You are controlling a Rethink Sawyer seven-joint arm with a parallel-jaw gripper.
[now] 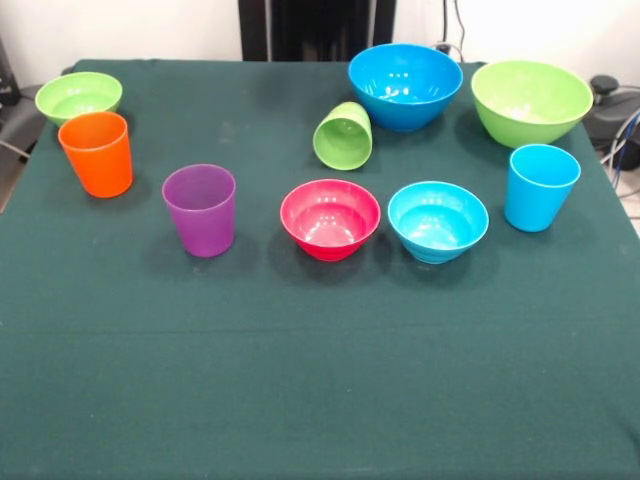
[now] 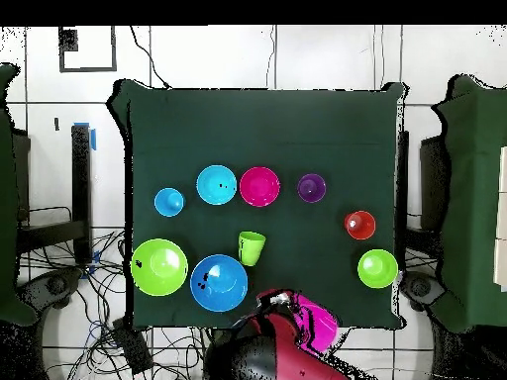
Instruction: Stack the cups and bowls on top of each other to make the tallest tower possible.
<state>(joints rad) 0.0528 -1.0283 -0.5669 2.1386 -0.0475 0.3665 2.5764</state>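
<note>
All pieces lie apart on the green table; no tower is in view. The cups: orange [image 1: 96, 153] [image 2: 359, 225], purple [image 1: 200, 210] [image 2: 312, 187] and light blue [image 1: 541, 187] [image 2: 168, 202] stand upright, while the green cup [image 1: 343, 136] [image 2: 252, 247] lies on its side. The bowls: small green [image 1: 78, 97] [image 2: 377, 268], small red [image 1: 330, 218] [image 2: 259, 186], small light blue [image 1: 438, 220] [image 2: 216, 185], medium blue [image 1: 405, 85] [image 2: 219, 282], medium green [image 1: 531, 101] [image 2: 158, 267]. The red and black arm [image 2: 277, 351] reaches in over the table's edge. Its gripper does not show.
A pink shape [image 2: 317, 322] sits beside the arm at the table's edge in the overhead view; I cannot tell what it is. Cables lie on the floor around the table. The green cloth [image 1: 320, 380] stretches from the row of small bowls to the front edge.
</note>
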